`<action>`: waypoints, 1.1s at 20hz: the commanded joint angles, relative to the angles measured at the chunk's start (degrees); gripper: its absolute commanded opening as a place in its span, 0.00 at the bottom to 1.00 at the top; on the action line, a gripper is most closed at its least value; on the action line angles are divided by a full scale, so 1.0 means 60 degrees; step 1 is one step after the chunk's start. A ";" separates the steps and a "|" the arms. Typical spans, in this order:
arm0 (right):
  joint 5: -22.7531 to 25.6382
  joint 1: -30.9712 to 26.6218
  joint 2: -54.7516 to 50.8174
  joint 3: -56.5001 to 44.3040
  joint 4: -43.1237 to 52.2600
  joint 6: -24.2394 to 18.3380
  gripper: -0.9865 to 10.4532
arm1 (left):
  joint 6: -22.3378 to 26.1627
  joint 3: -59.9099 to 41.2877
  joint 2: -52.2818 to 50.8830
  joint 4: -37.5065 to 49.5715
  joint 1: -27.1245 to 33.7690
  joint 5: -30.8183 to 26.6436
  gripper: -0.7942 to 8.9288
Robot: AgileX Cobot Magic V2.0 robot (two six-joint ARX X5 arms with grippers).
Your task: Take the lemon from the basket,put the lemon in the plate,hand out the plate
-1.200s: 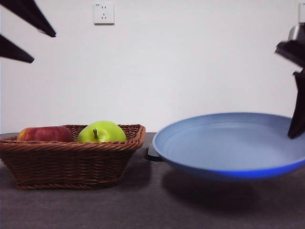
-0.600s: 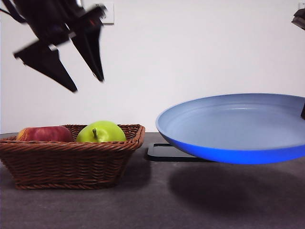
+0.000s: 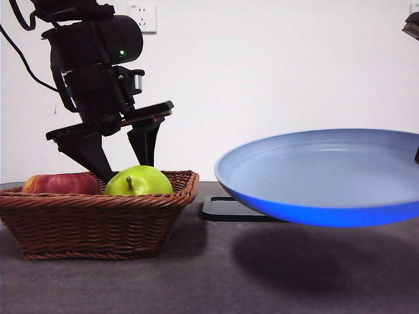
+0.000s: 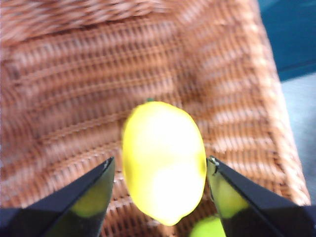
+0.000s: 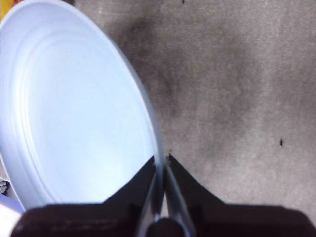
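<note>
The left claw (image 4: 160, 170) is spread astride the lemon (image 4: 164, 160) in the basket (image 4: 64, 84) — smooth, firm, judged slippery; its middle is best gripped. The plate (image 5: 74, 118) is pinched at its rim by the right claw (image 5: 162, 160) — stiff, light.

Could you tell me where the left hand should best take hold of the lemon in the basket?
Across its narrow middle, coming from above: the lemon lies lengthwise between the open jaws of the left hand in the basket, so its short axis fits their gap.
</note>
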 commanded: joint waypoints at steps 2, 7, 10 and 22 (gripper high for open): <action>-0.0066 0.0015 0.0029 0.0098 0.0087 -0.0055 0.09 | 0.0117 0.0204 0.0200 0.0164 -0.0036 -0.0229 0.42; -0.0069 0.0015 0.0029 0.0098 0.0091 -0.0058 0.09 | 0.0597 0.0200 0.0798 0.0175 -0.0106 0.0047 0.42; -0.0062 0.0015 0.0029 0.0098 0.0098 -0.0091 0.09 | 0.1031 0.0200 0.0900 0.0368 -0.0186 0.0029 0.41; -0.0076 0.0018 0.0375 0.0098 0.0903 0.1133 0.09 | 0.1810 0.0714 -0.1942 -0.0222 -0.0423 0.0827 0.26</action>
